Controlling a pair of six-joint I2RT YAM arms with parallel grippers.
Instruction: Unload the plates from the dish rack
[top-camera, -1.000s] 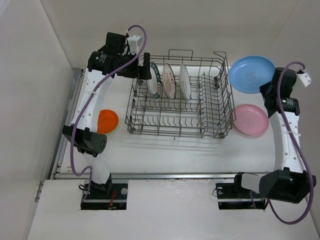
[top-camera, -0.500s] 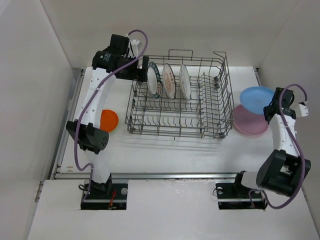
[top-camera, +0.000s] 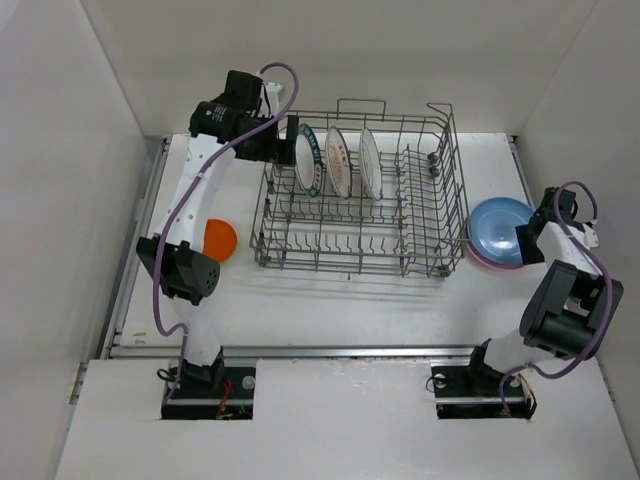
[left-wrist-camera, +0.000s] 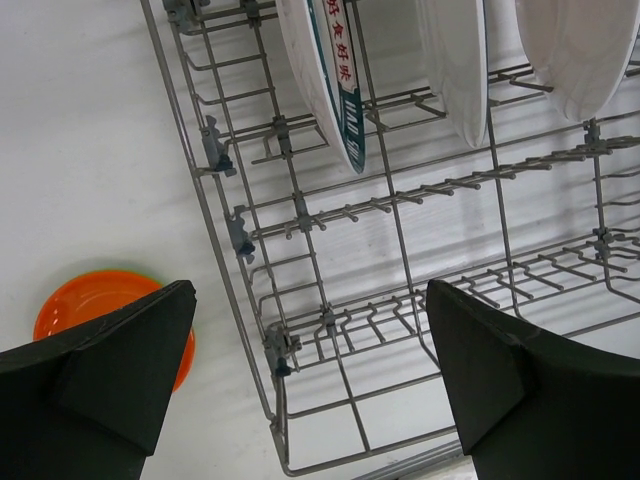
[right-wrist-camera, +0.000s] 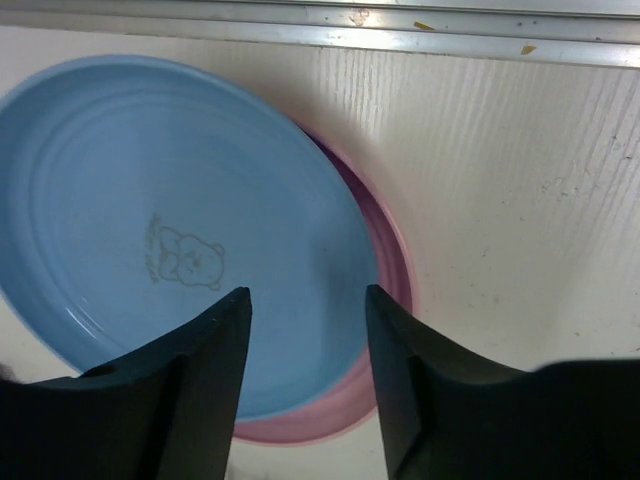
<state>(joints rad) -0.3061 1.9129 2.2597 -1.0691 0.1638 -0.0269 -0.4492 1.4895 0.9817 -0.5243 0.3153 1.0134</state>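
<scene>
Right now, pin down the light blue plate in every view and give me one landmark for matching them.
Top external: light blue plate lies right of the dish rack, on the pink plate.
Left wrist: not in it; only the dish rack, its white plates and an orange plate show.
Right wrist: fills the left and centre, behind the left pincer.
Shared landmark: the pink plate's rim beneath it.

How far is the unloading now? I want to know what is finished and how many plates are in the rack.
Done: an orange plate lies left of the rack; a blue plate lies on a pink plate at its right. In hand: nothing; the right gripper is open over the blue plate, the left gripper open over the rack's left end. Left: three plates upright in the rack.
</scene>
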